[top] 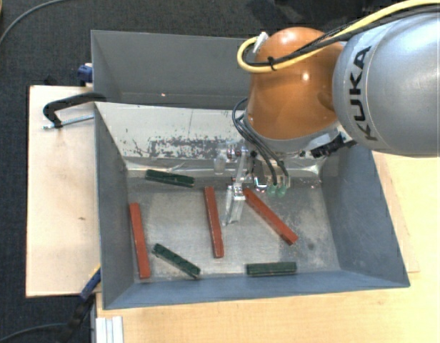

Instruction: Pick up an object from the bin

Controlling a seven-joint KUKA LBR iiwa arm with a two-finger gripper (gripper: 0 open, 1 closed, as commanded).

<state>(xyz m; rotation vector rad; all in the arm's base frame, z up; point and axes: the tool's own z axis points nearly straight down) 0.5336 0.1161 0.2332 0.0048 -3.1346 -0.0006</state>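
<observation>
My gripper hangs below the orange wrist cover, low over the middle of the bin floor. It stands between two red flat sticks. One red stick lies lengthwise just to its left. The other red stick runs diagonally down to the right, with its upper end close by the gripper. I see nothing held in the gripper.
A third red stick lies along the left wall. Dark green sticks lie near the back wall, at the front left and at the front right. The arm and its cover hide the bin's back right part.
</observation>
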